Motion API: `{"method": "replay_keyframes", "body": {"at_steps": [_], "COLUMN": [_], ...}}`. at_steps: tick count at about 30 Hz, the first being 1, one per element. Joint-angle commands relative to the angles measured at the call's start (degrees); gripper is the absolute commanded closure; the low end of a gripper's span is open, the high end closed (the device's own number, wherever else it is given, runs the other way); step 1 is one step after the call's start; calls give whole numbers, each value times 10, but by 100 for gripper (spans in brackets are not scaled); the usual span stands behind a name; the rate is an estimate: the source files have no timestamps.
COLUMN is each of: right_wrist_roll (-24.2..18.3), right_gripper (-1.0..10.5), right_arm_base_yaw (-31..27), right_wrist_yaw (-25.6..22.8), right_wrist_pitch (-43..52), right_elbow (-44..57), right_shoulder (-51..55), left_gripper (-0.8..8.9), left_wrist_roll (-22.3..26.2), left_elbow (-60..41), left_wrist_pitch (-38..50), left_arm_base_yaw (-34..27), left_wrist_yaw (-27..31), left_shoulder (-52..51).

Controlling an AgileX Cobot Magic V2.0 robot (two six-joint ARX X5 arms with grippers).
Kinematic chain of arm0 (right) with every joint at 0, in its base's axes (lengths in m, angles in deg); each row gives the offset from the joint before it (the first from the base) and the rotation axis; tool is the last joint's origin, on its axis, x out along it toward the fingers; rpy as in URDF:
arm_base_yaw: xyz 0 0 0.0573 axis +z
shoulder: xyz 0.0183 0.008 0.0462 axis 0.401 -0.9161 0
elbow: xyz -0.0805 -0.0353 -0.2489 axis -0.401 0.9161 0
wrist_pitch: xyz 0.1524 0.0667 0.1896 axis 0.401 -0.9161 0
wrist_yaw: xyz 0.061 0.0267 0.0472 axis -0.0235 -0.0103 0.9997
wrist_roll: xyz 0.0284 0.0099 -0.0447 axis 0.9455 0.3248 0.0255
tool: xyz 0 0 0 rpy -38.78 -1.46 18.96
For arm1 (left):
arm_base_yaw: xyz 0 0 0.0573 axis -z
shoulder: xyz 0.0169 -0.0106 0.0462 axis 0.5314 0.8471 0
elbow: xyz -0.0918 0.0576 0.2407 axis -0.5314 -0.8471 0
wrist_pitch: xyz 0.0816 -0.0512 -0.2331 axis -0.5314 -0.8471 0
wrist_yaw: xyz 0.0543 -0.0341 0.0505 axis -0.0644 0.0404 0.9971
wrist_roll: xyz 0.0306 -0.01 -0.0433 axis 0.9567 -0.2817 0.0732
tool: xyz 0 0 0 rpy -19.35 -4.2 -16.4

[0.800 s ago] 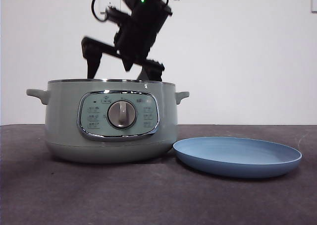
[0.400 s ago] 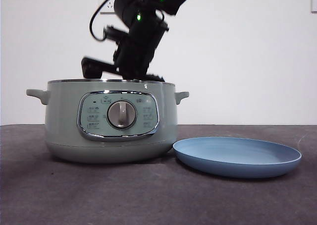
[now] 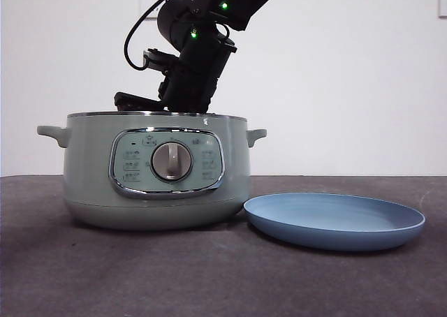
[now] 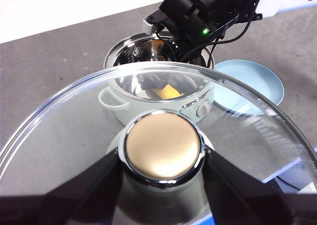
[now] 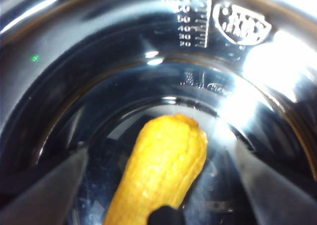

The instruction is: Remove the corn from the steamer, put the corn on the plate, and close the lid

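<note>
My right tool [image 5: 163, 205] is down inside the steamer [image 3: 157, 174], its two jaws spread wide on either side of the corn [image 5: 161, 173] and touching nothing. The corn lies on the shiny metal floor of the pot, one rounded end pointing toward the wall with the fill marks. In the front view the arm drops into the open pot from about 12 o'clock, and its dark joints show above the rim.

My left tool [image 4: 163, 165] is held high and well apart from the pot, jaws clamped on the knob of the lid [image 4: 64, 116], whose glass dome tilts across the left wrist view. Through it I see the steamer on the dark worktop [image 3: 209, 275], corn inside. The plate [image 3: 335, 219] sits just beside the steamer at its 3 o'clock, with nothing on it.
</note>
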Motion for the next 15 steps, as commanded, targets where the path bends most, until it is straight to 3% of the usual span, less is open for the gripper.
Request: {"method": "replay_keyframes", "body": {"at_steps": [1, 8, 12, 15], "right_wrist_roll": [0, 0, 0, 0], "right_gripper": [488, 603, 805, 890], "right_arm_base_yaw": [2, 2, 2, 2], "right_wrist_yaw": [-3, -1, -1, -1], "right_wrist_pitch": [-8, -22, -22, -22], "right_elbow": [1, 1, 1, 1], "right_shoulder": [-17, -21, -21, -21], "left_gripper": [822, 822, 822, 822], "left_wrist_roll": [-2, -2, -2, -2], "left_elbow": [5, 5, 5, 5], "left_wrist_pitch": [23, 20, 17, 16], "left_arm_base_yaw": [0, 0, 1, 1], "left_wrist_yaw": [-3, -3, -3, -3], "left_shoulder": [-6, -6, -6, -6]}}
